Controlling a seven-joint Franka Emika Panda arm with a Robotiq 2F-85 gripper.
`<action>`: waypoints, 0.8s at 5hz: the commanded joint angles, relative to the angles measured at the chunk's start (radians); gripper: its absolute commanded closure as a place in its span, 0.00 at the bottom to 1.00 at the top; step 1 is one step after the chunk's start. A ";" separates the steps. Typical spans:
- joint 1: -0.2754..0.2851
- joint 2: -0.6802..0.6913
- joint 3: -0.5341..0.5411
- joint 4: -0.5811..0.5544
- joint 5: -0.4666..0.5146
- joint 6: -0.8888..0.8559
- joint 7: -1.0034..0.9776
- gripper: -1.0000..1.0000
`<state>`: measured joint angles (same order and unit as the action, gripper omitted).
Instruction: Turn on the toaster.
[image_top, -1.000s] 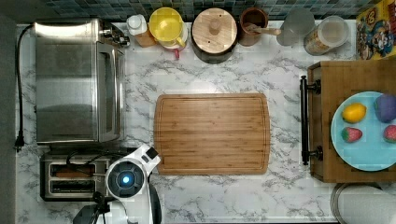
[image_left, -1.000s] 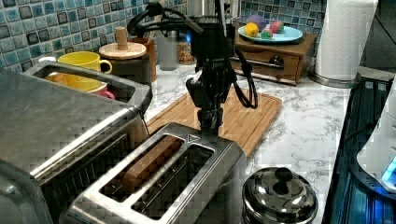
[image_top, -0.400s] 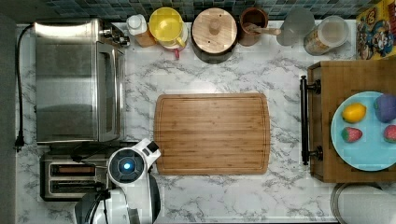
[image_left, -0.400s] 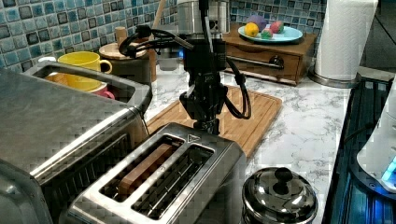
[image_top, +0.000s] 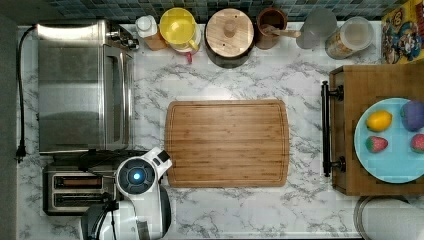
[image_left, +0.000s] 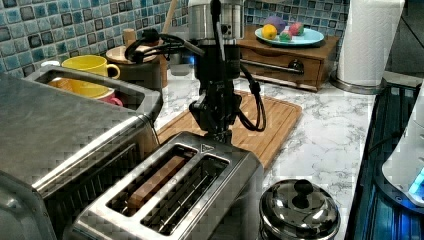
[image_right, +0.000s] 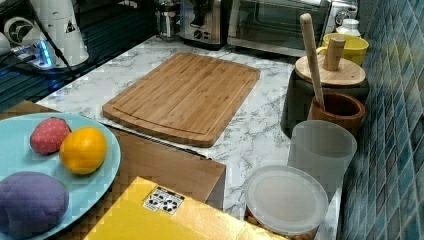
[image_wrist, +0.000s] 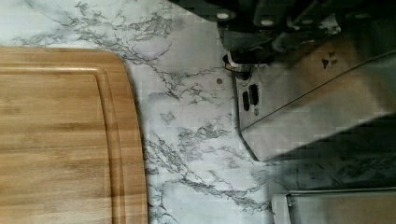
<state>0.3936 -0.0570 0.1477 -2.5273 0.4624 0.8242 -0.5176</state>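
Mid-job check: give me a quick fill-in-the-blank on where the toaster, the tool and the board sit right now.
1. In the top view, the toaster sits just below the toaster ____.
2. In the left view, the tool is at the toaster's end nearest the wooden cutting ____.
3. One toaster slot holds a slice of ____.
4. The blue plate rests on a wooden ____.

Missing words: oven; board; bread; box

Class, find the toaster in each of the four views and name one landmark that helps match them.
Top view: toaster at lower left.
Left view: toaster in the foreground.
Right view: toaster at far top.
Wrist view: toaster, steel end.
Shared landmark: cutting board.
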 joint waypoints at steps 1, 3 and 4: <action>0.030 0.148 0.030 -0.131 -0.120 0.059 0.124 1.00; 0.034 0.148 0.025 -0.131 -0.119 0.059 0.124 1.00; 0.037 0.148 0.023 -0.131 -0.119 0.059 0.124 1.00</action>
<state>0.4099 -0.0538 0.1588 -2.5098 0.3674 0.8247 -0.4600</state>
